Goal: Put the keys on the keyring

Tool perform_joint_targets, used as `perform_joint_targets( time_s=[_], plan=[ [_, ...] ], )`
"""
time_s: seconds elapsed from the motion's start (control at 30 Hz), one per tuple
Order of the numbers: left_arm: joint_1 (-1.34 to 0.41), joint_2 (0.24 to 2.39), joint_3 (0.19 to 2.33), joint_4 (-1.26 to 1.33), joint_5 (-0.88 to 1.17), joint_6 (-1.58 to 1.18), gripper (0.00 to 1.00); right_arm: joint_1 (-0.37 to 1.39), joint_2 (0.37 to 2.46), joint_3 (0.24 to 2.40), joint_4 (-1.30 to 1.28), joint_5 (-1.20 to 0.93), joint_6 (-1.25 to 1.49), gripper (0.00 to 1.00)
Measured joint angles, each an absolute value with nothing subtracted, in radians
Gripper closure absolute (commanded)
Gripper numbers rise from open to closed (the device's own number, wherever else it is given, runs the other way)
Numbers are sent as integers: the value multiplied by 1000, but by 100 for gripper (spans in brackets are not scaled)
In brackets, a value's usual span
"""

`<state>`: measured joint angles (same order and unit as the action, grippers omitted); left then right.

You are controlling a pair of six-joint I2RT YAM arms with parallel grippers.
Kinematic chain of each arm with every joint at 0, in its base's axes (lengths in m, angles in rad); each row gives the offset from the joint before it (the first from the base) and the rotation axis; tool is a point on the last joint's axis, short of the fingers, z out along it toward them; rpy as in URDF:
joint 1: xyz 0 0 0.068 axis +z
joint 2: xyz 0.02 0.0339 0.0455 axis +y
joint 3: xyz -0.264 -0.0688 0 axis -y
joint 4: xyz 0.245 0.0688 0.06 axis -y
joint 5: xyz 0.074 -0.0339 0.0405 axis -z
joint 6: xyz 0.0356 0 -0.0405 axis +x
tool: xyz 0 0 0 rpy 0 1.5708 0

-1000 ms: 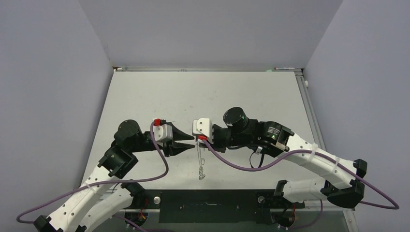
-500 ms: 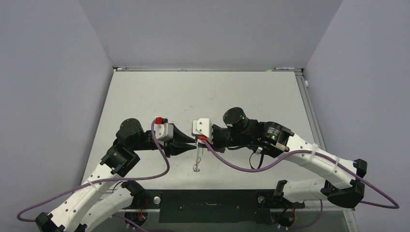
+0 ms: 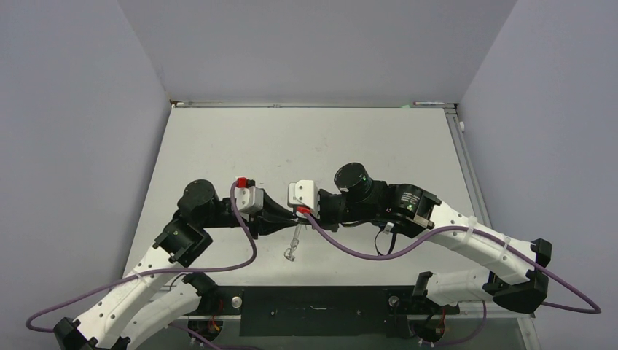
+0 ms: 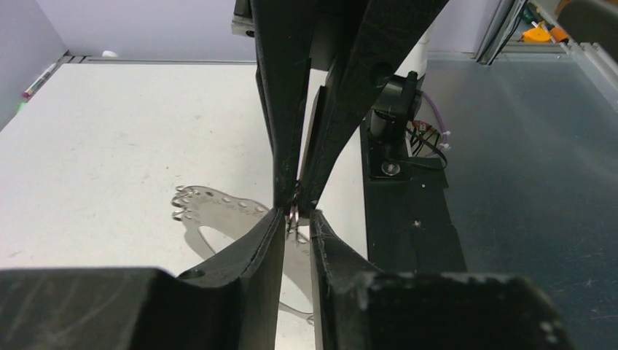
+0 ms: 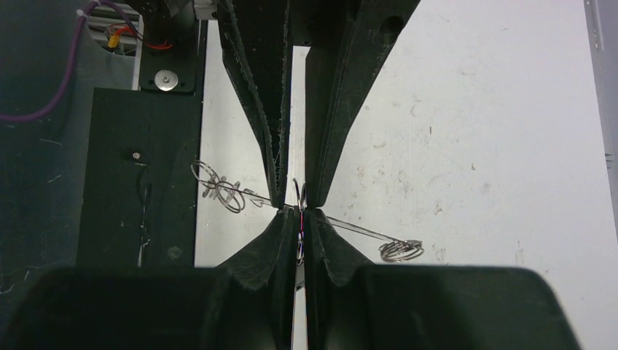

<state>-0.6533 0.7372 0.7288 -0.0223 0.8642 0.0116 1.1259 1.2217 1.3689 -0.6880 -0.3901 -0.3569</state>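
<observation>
The right gripper [image 3: 300,212] is clamped tight on the keyring [image 3: 290,254]. The thin hoop droops from its tips toward the table [image 3: 218,146], slanting to that gripper's near side. In its wrist view the wire runs out both ways from the tips, with small loops [image 5: 401,250] bunched at each end. The left gripper [image 3: 290,216] meets the right gripper tip to tip, its fingers [image 4: 271,240] only a narrow slit apart around a glint of metal; whether they grip it, or whether that is a key, I cannot tell

keyring [image 5: 399,250] wire partly hidden behind right claw [image 5: 299,216]
</observation>
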Motion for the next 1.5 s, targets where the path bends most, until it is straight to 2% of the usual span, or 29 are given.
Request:
perform_joint_targets(
  time_s=[0.2,0.37,0.4,0.5,0.6,0.7,0.93,1.1,1.27,1.5],
  plan=[
    [-670,743,729,-36,847,20,100,1126,1222,1369,-698,-376,-357,95],
    [-673,739,729,-43,825,39,100,1126,1221,1369,-699,-373,-355,95],
    [-673,733,728,-43,819,42,100,1126,1221,1369,-698,-371,-354,90],
    [-675,695,703,-7,785,41,100,1126,1217,1365,-670,-370,-343,68],
    [-675,648,669,35,759,35,100,1127,1201,1345,-610,-369,-329,51],
    [-675,631,649,78,731,30,100,1133,1184,1338,-557,-374,-318,44],
    [-671,606,601,180,690,-19,100,1126,1116,1291,-445,-375,-292,45],
    [-665,576,555,289,685,-71,100,1069,1052,1248,-390,-413,-265,54],
    [-664,566,532,366,688,-110,100,997,1044,1225,-355,-487,-239,58],
    [-657,559,520,425,693,-146,100,981,1051,1223,-369,-579,-230,73]
  ],
)
